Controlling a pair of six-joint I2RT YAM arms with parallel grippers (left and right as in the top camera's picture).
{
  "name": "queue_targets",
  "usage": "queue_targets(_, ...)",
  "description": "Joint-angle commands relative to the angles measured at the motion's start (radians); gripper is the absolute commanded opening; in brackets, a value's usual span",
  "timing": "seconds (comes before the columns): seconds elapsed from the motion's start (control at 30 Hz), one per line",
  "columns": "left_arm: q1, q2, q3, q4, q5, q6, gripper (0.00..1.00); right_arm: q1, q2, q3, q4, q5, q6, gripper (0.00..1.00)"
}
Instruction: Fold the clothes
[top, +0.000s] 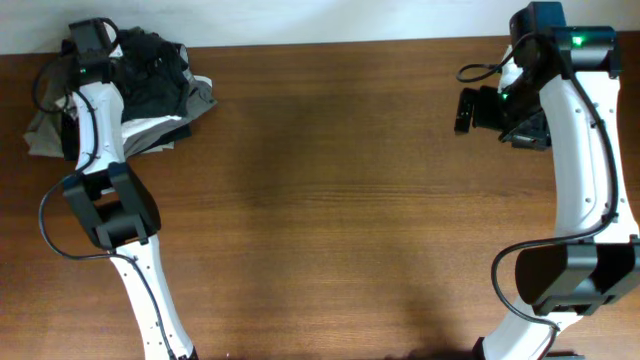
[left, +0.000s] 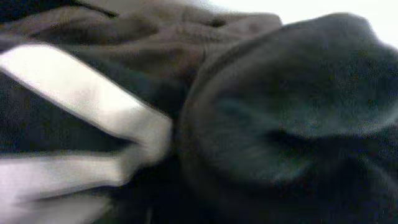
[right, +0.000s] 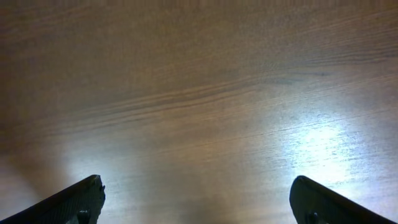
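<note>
**Placing step: the left arm lets go of a garment on the folded stack**

The pile of clothes (top: 160, 85) lies stacked at the far left corner of the table (top: 330, 200). It is loosely folded, so the task appears to be well along: laying a garment on the stack.

The left gripper (top: 92, 45) is over that same far left corner, at or in the pile. Its wrist view is filled by blurred cloth at very close range: a dark garment (left: 298, 112), a white stripe (left: 81, 93), and brownish fabric above them. No finger shows in that view, and the overhead view hides the tips. It therefore cannot be told whether the gripper, now partly open, still has cloth between its fingers.

The right gripper (right: 196, 202) hangs above the bare wood near the table's far right edge. Its fingers (right: 74, 202) are set wide apart with nothing between them.

The next move would be to finish opening and draw away from the pile. The dark piece would then stay on top of the pile.
</note>
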Motion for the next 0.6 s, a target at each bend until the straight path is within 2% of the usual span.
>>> queue_targets(0.0, -0.006, -0.244, 0.033, -0.114, 0.028, 0.016, 0.99, 0.0, -0.026, 0.011, 0.013, -0.009, 0.018, 0.99)
queue_targets(0.1, -0.006, -0.496, 0.033, -0.256, 0.028, 0.016, 0.99, 0.0, -0.119, 0.011, 0.026, -0.006, 0.012, 0.99)
queue_targets(0.17, -0.006, -0.605, 0.033, -0.353, 0.029, 0.016, 0.99, 0.0, -0.203, 0.011, 0.023, -0.005, 0.006, 0.98)
queue_targets(0.23, -0.006, -0.735, 0.033, -0.542, 0.027, 0.017, 0.99, 0.002, -0.309, 0.011, 0.012, -0.006, 0.001, 0.99)
queue_targets(0.37, -0.009, -0.831, 0.033, -0.828, 0.064, 0.016, 0.99, 0.074, -0.431, -0.009, -0.048, -0.005, -0.018, 0.99)
queue_targets(0.47, -0.045, -0.866, 0.032, -0.92, 0.079, 0.016, 0.99, 0.159, -0.545, -0.109, -0.022, 0.023, -0.017, 0.99)
queue_targets(0.57, -0.151, -0.996, 0.008, -0.942, 0.016, 0.001, 0.99, 0.215, -0.783, -0.363, 0.1, 0.12, 0.029, 0.99)
